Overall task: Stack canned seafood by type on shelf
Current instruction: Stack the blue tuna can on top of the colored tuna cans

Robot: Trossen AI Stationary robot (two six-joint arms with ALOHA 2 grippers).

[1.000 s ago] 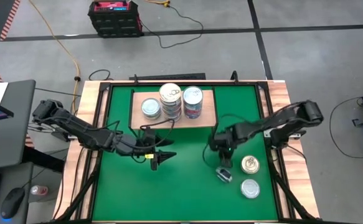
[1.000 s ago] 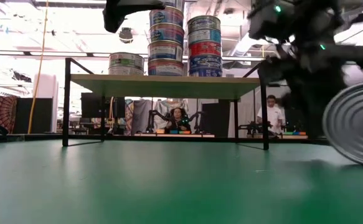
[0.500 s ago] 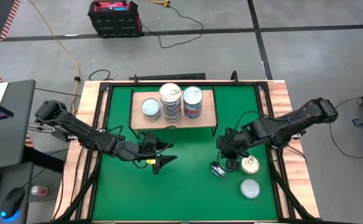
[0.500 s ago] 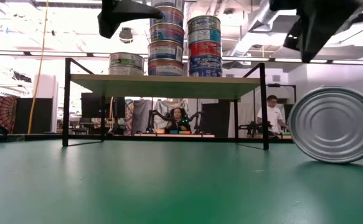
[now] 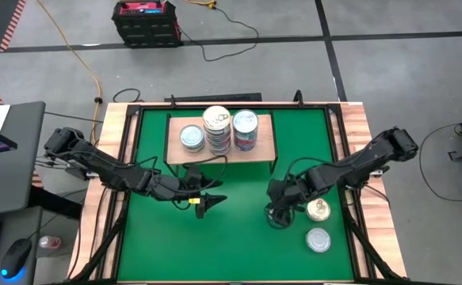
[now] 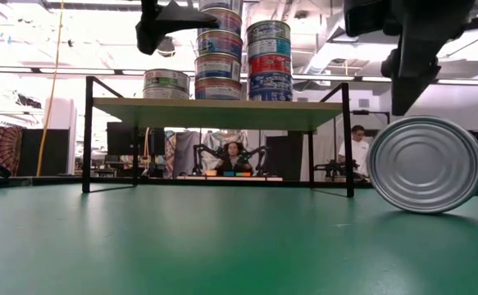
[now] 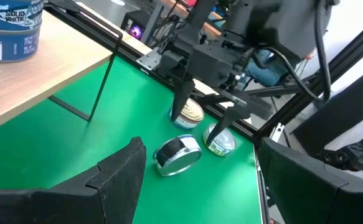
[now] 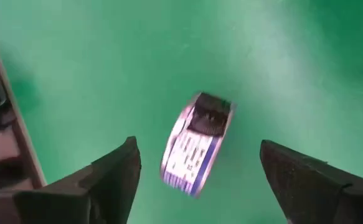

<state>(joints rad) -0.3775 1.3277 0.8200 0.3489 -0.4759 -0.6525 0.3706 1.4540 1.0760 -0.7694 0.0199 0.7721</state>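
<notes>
The shelf point(image 5: 264, 142), a light-wood board on black legs, carries one single tin point(image 5: 191, 137) and two stacks of tins point(image 5: 217, 127) point(image 5: 245, 129). One blue-labelled tin point(image 8: 197, 144) stands on its rim on the green mat point(image 6: 425, 164). My right gripper point(image 5: 280, 207) hangs open above it, one finger to each side, touching nothing. A gold-lidded tin point(image 5: 318, 209) and a silver-lidded tin point(image 5: 318, 238) lie flat near the table's right edge. My left gripper point(image 5: 208, 203) is open and holds nothing; it hovers in front of the shelf.
The mat's black frame and the wooden border point(image 5: 365, 158) run close beside the two flat tins. Bare mat point(image 5: 215, 245) lies along the near side. A black crate point(image 5: 145, 22) and cables are on the floor beyond the table.
My right gripper has risen from the mat, turned about its own axis and opened. The tin on its rim has rolled a little toward the table's left and now stands free beneath the fingers.
</notes>
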